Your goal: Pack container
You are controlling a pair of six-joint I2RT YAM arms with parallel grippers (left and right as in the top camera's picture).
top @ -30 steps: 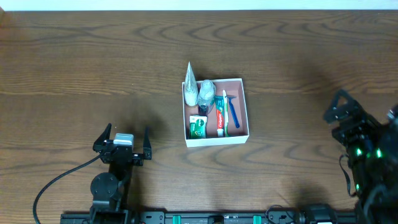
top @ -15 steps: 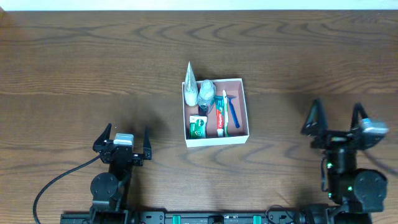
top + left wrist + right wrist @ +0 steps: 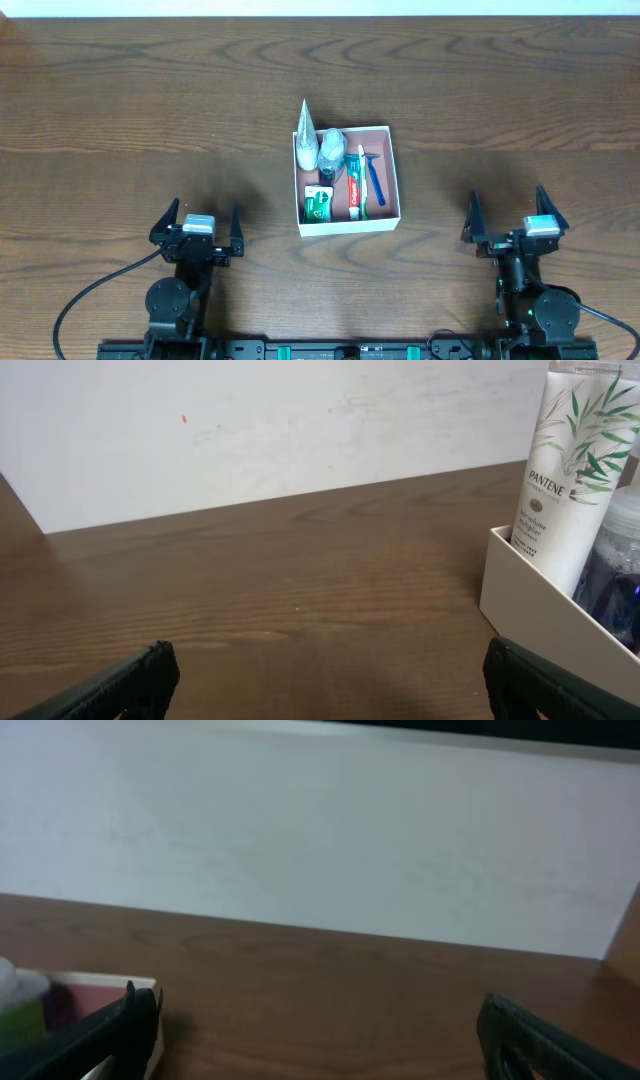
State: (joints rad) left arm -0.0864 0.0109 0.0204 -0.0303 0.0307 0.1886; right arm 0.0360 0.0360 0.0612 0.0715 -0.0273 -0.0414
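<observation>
The container (image 3: 396,178), a square white-walled box with a pinkish floor, sits mid-table. In it lie a white tube (image 3: 305,135), a clear bottle (image 3: 331,148), a green-and-white packet (image 3: 319,203), a red toothpaste tube (image 3: 354,192) and a blue razor (image 3: 375,180). My left gripper (image 3: 197,226) rests open and empty at the front left, well clear of the box. My right gripper (image 3: 510,222) is still moving, open and empty, at the front right. The left wrist view shows the box wall (image 3: 540,610) and the Pantene tube (image 3: 573,470). The right wrist view shows the box corner (image 3: 100,984).
The brown wooden table (image 3: 150,110) runs to a white wall at the back (image 3: 320,830). A black cable (image 3: 90,295) loops by the left arm's base. Arm bases stand along the front edge.
My right arm has swung in from the far right edge and is still moving toward its front-right resting spot with open jaws. The left arm and the box contents have not moved.
</observation>
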